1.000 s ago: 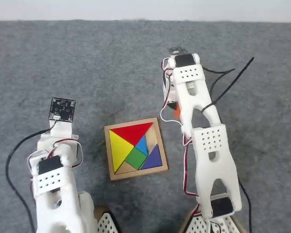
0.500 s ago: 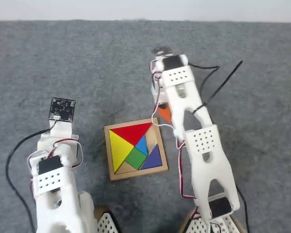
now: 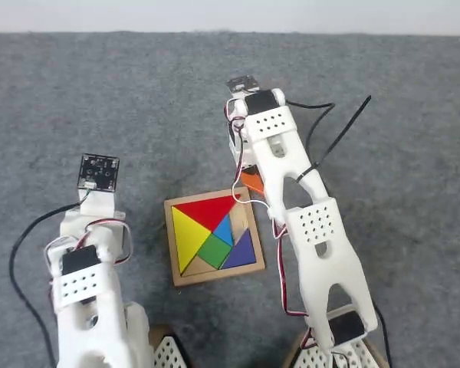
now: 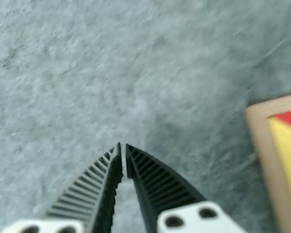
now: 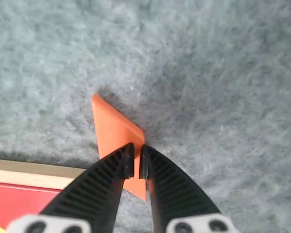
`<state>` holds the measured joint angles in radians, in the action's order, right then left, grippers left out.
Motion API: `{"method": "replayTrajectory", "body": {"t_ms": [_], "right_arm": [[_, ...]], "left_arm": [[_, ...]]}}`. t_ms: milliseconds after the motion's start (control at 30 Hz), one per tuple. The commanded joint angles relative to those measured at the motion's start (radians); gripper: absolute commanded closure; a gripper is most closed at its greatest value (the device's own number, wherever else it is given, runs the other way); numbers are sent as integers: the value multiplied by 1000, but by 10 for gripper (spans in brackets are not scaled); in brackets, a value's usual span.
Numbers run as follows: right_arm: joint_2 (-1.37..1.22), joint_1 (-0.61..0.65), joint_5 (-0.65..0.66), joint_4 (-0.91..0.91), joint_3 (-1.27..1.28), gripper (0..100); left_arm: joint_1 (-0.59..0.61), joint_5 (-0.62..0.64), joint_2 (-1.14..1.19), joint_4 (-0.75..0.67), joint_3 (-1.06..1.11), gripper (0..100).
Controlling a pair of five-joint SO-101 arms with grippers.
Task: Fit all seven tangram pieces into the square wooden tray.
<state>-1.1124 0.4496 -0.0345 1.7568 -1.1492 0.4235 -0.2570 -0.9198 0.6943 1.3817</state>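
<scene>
We have the flat orange parallelogram piece point(image 5: 111, 128) lying under our shut right gripper point(image 5: 135, 162) at one o'clock of the square wooden tray point(image 3: 169, 241), not in our grip, next needing grasping and lowering into its three o'clock gap.

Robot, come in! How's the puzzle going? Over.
Right gripper shut above orange piece, beside tray corner, not in yet. Left gripper shut, empty, over carpet. Nothing between piece and tray.
</scene>
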Motion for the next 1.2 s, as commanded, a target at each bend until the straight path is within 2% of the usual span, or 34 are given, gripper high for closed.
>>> {"method": "replayTrajectory", "body": {"t_ms": [0, 200, 367, 533, 633, 767, 900, 967, 1167], "right_arm": [[120, -24, 17, 44, -11, 989], [311, -116, 17, 42, 192, 990], [456, -170, 17, 31, 396, 990], [587, -259, 21, -47, 575, 990], [677, -271, 77, -140, 750, 990], [803, -272, 103, -398, 1048, 987], [855, -242, 92, -619, 1223, 989], [845, -220, 17, -654, 1234, 989], [783, -193, -377, -766, 1206, 990]], "left_arm": [[-80, 149, -17, -26, -119, 987], [-318, 388, -11, -26, -255, 987], [-511, 502, 101, -26, -361, 987], [-565, 537, 505, -26, -602, 987], [-582, 532, 729, -23, -740, 988], [-586, 532, 947, -15, -895, 988], [-606, 531, 1080, 98, -1053, 988], [-621, 531, 1135, 167, -1139, 988], [-637, 529, 1289, 265, -1356, 988]]}}
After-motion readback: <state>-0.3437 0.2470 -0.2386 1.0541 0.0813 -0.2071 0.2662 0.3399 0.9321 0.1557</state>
